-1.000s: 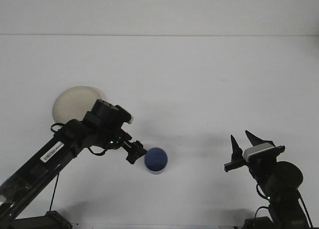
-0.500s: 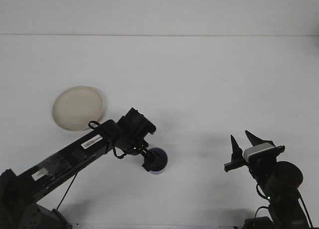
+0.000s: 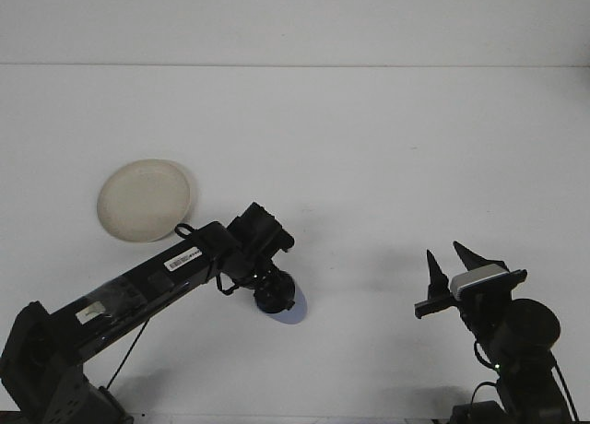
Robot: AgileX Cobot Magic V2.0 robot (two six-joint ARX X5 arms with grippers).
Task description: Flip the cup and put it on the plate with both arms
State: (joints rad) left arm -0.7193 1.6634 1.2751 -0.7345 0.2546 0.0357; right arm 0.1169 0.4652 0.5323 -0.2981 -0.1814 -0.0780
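The white tabletop (image 3: 369, 157) carries everything here, and most of its surface is bare, running back to a pale wall along the far edge.

My left arm (image 3: 138, 281) is the biggest thing on it: it reaches in from the near left corner, slanting up and to the right, with a white label strip along its upper link. Its wrist bends down toward the near middle of the tabletop.

My right arm (image 3: 516, 341) sits low at the near right corner, barely extended. My right gripper (image 3: 447, 263) points up and away from me, its two dark pointed fingers (image 3: 431, 269) spread apart with nothing between them, well apart from the cup.

The cream-coloured round plate (image 3: 143, 199) lies flat toward the left edge of the tabletop, just beyond my left arm's upper link and clear of it. Nothing rests on it.

My left gripper (image 3: 273, 293) is down on the blue cup (image 3: 288, 311). The gripper's dark body covers the top of the cup, so I cannot tell from here how the fingers stand or whether they are clamped on it.

The cup is at the near middle of the tabletop, well apart from the plate, with only its pale blue lower right part showing beneath the gripper.
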